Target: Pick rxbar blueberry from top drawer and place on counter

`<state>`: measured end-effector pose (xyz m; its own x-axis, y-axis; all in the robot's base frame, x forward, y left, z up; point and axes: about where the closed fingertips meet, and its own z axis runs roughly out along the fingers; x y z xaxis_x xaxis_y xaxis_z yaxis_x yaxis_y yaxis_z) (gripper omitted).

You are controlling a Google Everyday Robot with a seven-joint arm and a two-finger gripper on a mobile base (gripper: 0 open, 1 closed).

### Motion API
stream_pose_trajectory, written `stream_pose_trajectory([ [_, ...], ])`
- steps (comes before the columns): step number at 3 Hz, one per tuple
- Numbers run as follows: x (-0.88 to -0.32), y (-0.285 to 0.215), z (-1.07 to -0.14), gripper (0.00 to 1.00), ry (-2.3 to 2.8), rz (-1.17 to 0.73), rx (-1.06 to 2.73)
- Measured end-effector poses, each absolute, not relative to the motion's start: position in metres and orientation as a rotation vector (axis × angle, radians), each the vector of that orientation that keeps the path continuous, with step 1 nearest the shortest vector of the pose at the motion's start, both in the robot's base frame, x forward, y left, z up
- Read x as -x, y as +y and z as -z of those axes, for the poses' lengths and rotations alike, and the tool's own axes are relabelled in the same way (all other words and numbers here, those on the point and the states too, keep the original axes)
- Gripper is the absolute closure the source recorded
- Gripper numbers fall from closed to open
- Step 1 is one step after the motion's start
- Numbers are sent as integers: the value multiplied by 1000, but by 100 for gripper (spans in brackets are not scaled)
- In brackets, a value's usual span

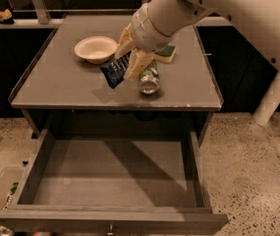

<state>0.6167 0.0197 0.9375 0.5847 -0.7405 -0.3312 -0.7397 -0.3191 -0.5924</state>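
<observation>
One rxbar blueberry clamped in gripper, long axis slanting to 7 o'clock from jaws, hanging over counter centre.

Dim overhead light; tool holding rxbar blueberry over the counter casts soft shadow.

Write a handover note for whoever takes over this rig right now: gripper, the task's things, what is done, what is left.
The gripper is shut on the rxbar blueberry, held over the counter between the bowl and the can.
The top drawer stands open below the counter's front edge.
Done: the bar is out of the drawer.
Left: lower it onto bare counter and release.
</observation>
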Motion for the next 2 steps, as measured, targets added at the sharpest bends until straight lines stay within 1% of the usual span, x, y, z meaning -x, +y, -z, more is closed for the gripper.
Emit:
stream_pose_trajectory([
  [1,-655,23,-897,100,1146,-158,2142],
  [2,-676,18,-874,100,1165,-225,2144],
])
